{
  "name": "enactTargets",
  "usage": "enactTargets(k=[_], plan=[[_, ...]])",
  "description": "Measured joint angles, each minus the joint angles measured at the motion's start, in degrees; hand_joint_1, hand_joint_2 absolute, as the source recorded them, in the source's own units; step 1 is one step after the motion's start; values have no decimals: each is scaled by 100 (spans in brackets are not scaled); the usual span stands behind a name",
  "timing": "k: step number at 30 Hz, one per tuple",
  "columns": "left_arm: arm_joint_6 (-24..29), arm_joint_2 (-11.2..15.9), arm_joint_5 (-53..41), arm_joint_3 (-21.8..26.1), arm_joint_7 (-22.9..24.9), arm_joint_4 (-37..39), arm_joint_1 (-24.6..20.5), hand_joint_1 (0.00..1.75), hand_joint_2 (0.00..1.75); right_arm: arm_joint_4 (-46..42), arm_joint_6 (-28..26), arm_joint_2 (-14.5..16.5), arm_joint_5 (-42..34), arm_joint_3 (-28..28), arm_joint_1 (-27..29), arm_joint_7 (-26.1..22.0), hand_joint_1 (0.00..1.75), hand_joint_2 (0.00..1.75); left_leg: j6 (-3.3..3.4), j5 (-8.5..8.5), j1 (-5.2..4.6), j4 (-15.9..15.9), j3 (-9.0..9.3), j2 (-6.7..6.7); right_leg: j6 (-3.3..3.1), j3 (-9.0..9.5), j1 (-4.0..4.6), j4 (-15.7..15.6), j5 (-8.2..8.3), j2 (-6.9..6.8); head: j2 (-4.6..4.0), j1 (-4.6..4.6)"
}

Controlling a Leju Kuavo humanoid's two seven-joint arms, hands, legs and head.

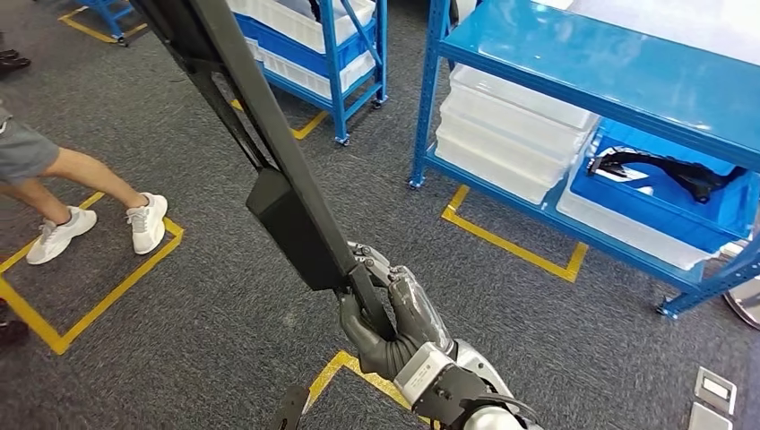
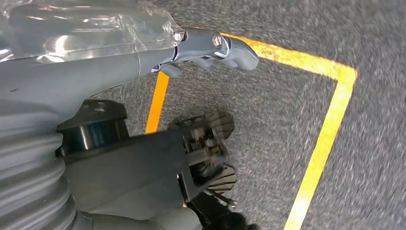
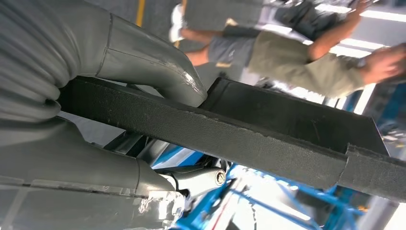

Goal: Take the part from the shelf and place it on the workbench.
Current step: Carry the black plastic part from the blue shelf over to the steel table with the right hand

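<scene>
**Right hand carried the long black part over the floor**

Closest to you, the right hand (image 1: 390,315) had its fingers (image 1: 358,336) wrapped tight around the lower end of the part (image 1: 287,210), a long black bar with a wider flat block partway along it. The bar rose from the grip up and to the left across the head view, clear of the floor (image 1: 206,331). In the right wrist view the thumb (image 3: 158,72) pressed over the top edge of the part (image 3: 268,139), with the rest of the hand beneath it.

The left hand (image 2: 210,48) hung over the grey carpet, its fingers (image 2: 239,50) spread open and nothing in them. Yellow tape (image 2: 325,143) marked a box on the floor under it.

Further out, more yellow tape (image 1: 125,278) framed a square on the left, and a person (image 1: 54,170) in white shoes (image 1: 148,222) stood at its edge. In the right wrist view that person (image 3: 297,60) had an arm raised.

To your right stood a blue shelf (image 1: 627,72) holding stacked white bins (image 1: 502,134) and a blue bin (image 1: 663,193) with another black part (image 1: 663,168) lying inside. A second blue rack (image 1: 345,63) with white bins stood at the far back.
</scene>
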Motion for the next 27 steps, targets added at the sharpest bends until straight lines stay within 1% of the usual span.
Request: enactTargets(k=[1, 2, 3, 4, 5, 6, 7, 8, 9, 10, 11, 12, 13, 14, 15, 16, 17, 18, 19, 20, 21, 22, 23, 24, 25, 26, 27], plan=[[33, 2, 34, 8, -21, -1, 3, 0, 175, 3, -22, 16, -32, 0, -15, -46, 175, 175, -30, -12, 3, 43, -23, -69, 3, 143, -21, -330, 126, 128, 0, 18], [61, 4, 73, 18, -40, -3, 7, 0, 175, 7, -48, 31, -70, 0, -22, -91, 175, 175, -67, -14, 7, 76, -57, -126, -2, 229, -35, -538, 178, 233, 0, 28], [79, 7, 110, 29, -55, -4, 17, 0, 175, 11, -70, 44, -104, 0, -24, -136, 175, 175, -107, -8, 12, 98, -94, -180, -16, 257, -35, -624, 164, 303, 0, 26], [90, 12, 152, 39, -63, -6, 33, 0, 175, 15, -86, 58, -138, 0, -25, -178, 175, 175, -148, 9, 21, 104, -125, -238, -41, 257, -21, -649, 156, 294, 0, 17], [93, 21, 192, 50, -66, -8, 59, 0, 175, 19, -98, 72, -167, 0, -28, -217, 175, 175, -188, 21, 34, 100, -144, -286, -79, 255, -20, -660, 162, 234, 0, 7], [91, 31, 228, 58, -62, -10, 90, 0, 175, 22, -101, 91, -194, 0, -35, -251, 175, 175, -222, 4, 34, 128, -159, -256, -114, 265, -18, -682, 175, 175, 0, -4], [85, 40, 263, 65, -54, -13, 113, 0, 175, 26, -100, 114, -215, 0, -43, -280, 175, 175, -253, -64, 28, 227, -201, -156, -149, 278, -20, -705, 186, 107, 0, -39], [77, 49, 288, 76, -44, -15, 126, 0, 175, 31, -94, 137, -232, 0, -49, -299, 175, 175, -278, -197, 18, 447, -293, -10, -179, 290, -21, -726, 194, 27, 0, -87], [68, 51, 310, 89, -36, -19, 132, 0, 175, 36, -85, 152, -244, 0, -53, -309, 175, 175, -298, -373, 12, 771, -434, 162, -197, 298, -5, -730, 191, -55, 0, -138], [60, 54, 332, 104, -30, -21, 133, 0, 175, 43, -76, 161, -250, 0, -53, -315, 175, 175, -313, -552, 16, 1149, -606, 270, -213, 302, 12, -731, 184, -145, 0, -189], [53, 55, 350, 122, -25, -25, 138, 0, 175, 50, -63, 163, -249, 0, -53, -315, 175, 175, -322, -678, 24, 1477, -755, 327, -225, 306, 28, -730, 177, -234, 0, -212], [47, 55, 376, 136, -18, -28, 148, 0, 175, 59, -53, 163, -241, 0, -54, -311, 175, 175, -321, -710, 30, 1648, -829, 354, -233, 309, 41, -730, 169, -316, 0, -227], [41, 57, 401, 148, -8, -31, 161, 0, 175, 66, -44, 164, -226, 0, -59, -301, 175, 175, -311, -640, 31, 1611, -802, 371, -239, 316, 52, -729, 161, -388, 0, -246], [37, 62, 434, 159, 3, -32, 172, 0, 175, 69, -40, 164, -209, 0, -75, -285, 175, 175, -288, -482, 24, 1351, -661, 407, -240, 328, 61, -729, 152, -453, 0, -267], [36, 68, 474, 171, 9, -32, 180, 0, 175, 72, -44, 164, -194, 0, -100, -265, 175, 175, -251, -297, 5, 953, -454, 498, -237, 345, 70, -730, 139, -513, 0, -290], [33, 74, 513, 183, 9, -32, 184, 0, 175, 71, -61, 164, -185, 0, -128, -246, 175, 175, -214, -163, -31, 567, -260, 618, -225, 359, 87, -727, 123, -569, 0, -311], [27, 79, 556, 195, 0, -32, 187, 0, 175, 71, -85, 163, -183, 0, -154, -232, 175, 175, -174, -78, -67, 274, -120, 718, -208, 371, 100, -728, 110, -620, 0, -327], [20, 81, 588, 207, -11, -32, 196, 0, 175, 71, -110, 163, -187, 0, -171, -225, 175, 175, -144, -59, -99, 120, -59, 777, -191, 379, 110, -730, 100, -674, 0, -333], [12, 85, 609, 220, -24, -32, 212, 0, 175, 71, -133, 162, -193, 0, -179, -222, 175, 175, -121, -70, -122, 85, -61, 763, -170, 385, 118, -736, 94, -729, 0, -332], [5, 90, 624, 232, -34, -32, 233, 0, 175, 71, -147, 162, -198, 0, -185, -222, 175, 175, -91, -57, -121, 60, -67, 702, -148, 402, 115, -748, 90, -787, 0, -331], [2, 94, 632, 245, -42, -32, 257, 0, 175, 69, -154, 162, -201, -1, -194, -221, 175, 175, -62, -37, -109, 18, -51, 639, -122, 418, 108, -739, 62, -791, 0, -321], [-1, 98, 638, 257, -49, -33, 272, 0, 175, 67, -160, 161, -201, -1, -203, -223, 175, 175, -26, -11, -91, -29, -27, 576, -99, 410, 100, -677, 2, -708, 0, -313], [-2, 99, 646, 270, -53, -33, 277, 0, 175, 65, -165, 161, -201, -2, -211, -225, 175, 175, 7, 15, -71, -77, 0, 515, -83, 344, 92, -499, -116, -563, 0, -294], [-3, 100, 650, 281, -57, -34, 276, 0, 175, 64, -167, 157, -201, -3, -210, -226, 175, 175, 29, 32, -58, -103, 22, 451, -75, 208, 83, -196, -281, -385, 0, -257], [-5, 101, 654, 290, -58, -34, 272, 0, 175, 64, -168, 153, -202, -3, -203, -228, 175, 175, 45, 38, -56, -108, 24, 387, -73, 20, 81, 184, -452, -243, 0, -219], [-7, 101, 657, 297, -58, -34, 271, 0, 175, 64, -169, 148, -203, -3, -193, -227, 175, 175, 51, 38, -55, -103, 23, 316, -67, -176, 79, 558, -585, -169, 0, -180], [-8, 101, 657, 300, -57, -34, 276, 0, 175, 65, -170, 141, -205, -4, -183, -226, 175, 175, 52, 35, -54, -94, 21, 240, -57, -311, 75, 792, -622, -143, 0, -147]])
